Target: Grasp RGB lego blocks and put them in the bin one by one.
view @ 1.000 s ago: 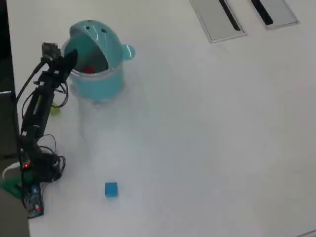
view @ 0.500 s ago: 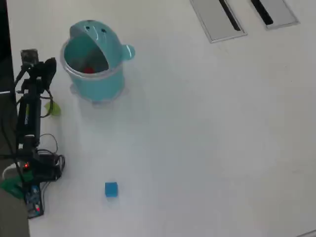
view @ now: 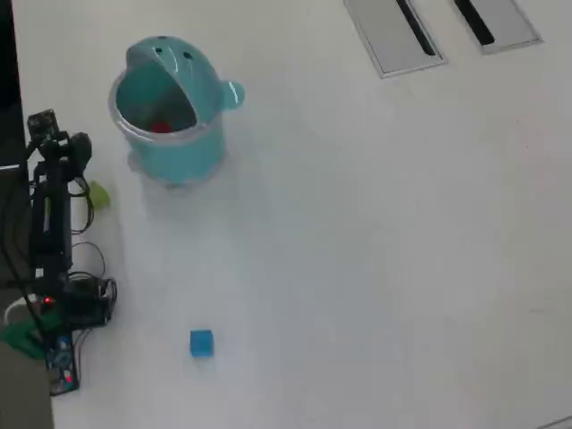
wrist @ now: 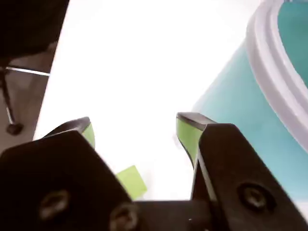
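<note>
Spanning both views is a white table [view: 375, 232], on which a teal plastic cylindrical bin with a clear rim and domed hood [view: 170, 134] stands upper left in the overhead view. The black hobby arm [view: 49, 223] is now seen swung back from the bin's rim to the table's left edge. Its claw [wrist: 134, 132] is held partly open and empty. A small red cube [view: 161, 127] lies inside the bin, so one block is judged delivered. The yellow-green cube [view: 98, 195] sits just beside the arm, below the claw; the blue cube [view: 201, 342] lies well apart, lower down.
</note>
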Tool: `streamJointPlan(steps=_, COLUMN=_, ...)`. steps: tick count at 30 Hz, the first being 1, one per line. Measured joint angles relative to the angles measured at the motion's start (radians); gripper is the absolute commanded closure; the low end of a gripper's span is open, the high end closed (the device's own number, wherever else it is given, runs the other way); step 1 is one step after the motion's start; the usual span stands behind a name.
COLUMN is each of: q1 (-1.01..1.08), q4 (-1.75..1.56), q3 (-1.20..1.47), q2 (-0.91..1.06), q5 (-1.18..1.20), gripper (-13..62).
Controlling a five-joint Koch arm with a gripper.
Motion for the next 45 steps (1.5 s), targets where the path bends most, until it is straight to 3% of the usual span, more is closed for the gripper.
streamJointPlan(steps=24, q1=-0.086, q4=-0.035, q3=0.110, q2=-0.196, q5=-0.123, gripper=17.9)
streamJointPlan(steps=45, q1=-0.037, q4=-0.038, q3=0.141, q2=-0.330, q5=-0.178, gripper=18.1)
